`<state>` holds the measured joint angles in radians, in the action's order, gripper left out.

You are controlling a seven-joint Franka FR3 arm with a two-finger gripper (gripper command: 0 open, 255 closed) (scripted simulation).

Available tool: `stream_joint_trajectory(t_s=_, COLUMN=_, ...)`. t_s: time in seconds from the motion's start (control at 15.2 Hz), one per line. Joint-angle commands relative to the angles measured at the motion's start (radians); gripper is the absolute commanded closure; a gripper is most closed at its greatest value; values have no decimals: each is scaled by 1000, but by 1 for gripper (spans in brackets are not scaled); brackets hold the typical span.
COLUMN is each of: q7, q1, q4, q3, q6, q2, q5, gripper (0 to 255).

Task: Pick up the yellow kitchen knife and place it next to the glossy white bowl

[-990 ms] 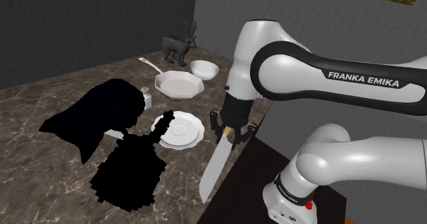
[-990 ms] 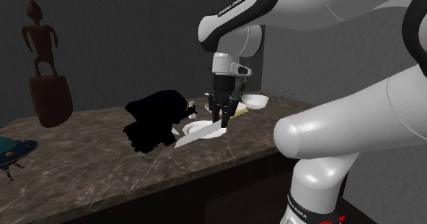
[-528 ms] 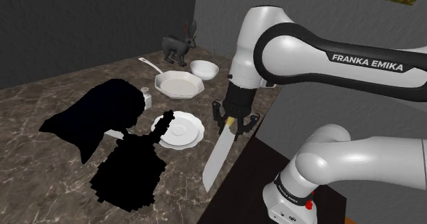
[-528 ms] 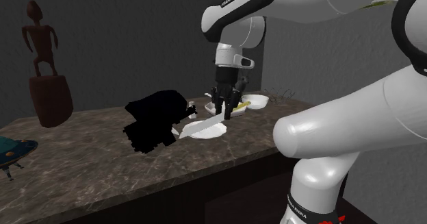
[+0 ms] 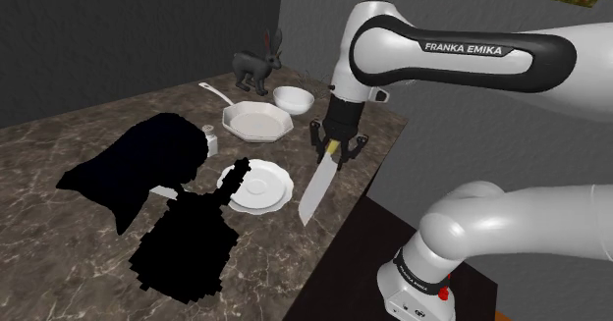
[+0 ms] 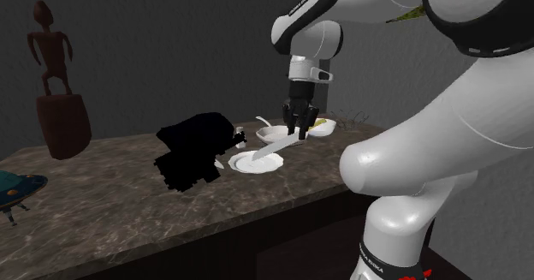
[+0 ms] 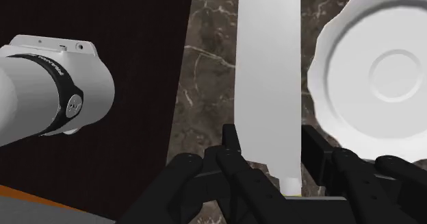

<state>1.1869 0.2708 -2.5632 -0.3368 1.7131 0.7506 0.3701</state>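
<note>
My gripper (image 5: 334,150) is shut on the knife (image 5: 319,184) by its yellow handle, and the long pale blade slants down over the counter's edge. It hangs in the air beside the round white plate (image 5: 257,186). The glossy white bowl (image 5: 294,99) sits farther back on the counter, beyond the gripper. In the second exterior view the gripper (image 6: 298,126) holds the knife (image 6: 269,148) above the plate (image 6: 254,162), with the bowl (image 6: 321,128) behind. In the wrist view the fingers (image 7: 233,144) clasp the blade's base (image 7: 268,85) next to the plate (image 7: 380,72).
A white eight-sided dish (image 5: 257,123) with a handle lies between plate and bowl. A dark rabbit figure (image 5: 257,66) stands at the back, a small white shaker (image 5: 209,137) near the plate. Black areas (image 5: 147,167) cover part of the marble counter (image 5: 79,231). A wooden statue (image 6: 58,81) stands far off.
The gripper has risen and carried the knife along the counter's edge toward the bowl. The blade's tip has lifted clear of the counter's front part.
</note>
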Motion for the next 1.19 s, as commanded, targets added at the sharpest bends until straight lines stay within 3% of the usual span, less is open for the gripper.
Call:
stream_joint_trajectory(t_s=0.0, q7=-51, q1=35, q4=20, q3=38, q6=11, q2=-43, q5=-42, gripper=255)
stream_joint_trajectory(t_s=0.66, q7=-215, q1=160, q4=213, q3=155, q6=69, q2=-324, q5=-184, gripper=255)
stream_joint_trajectory(t_s=1.12, q7=-311, q1=226, q4=437, q3=223, q6=70, q2=-562, q5=-256, gripper=255)
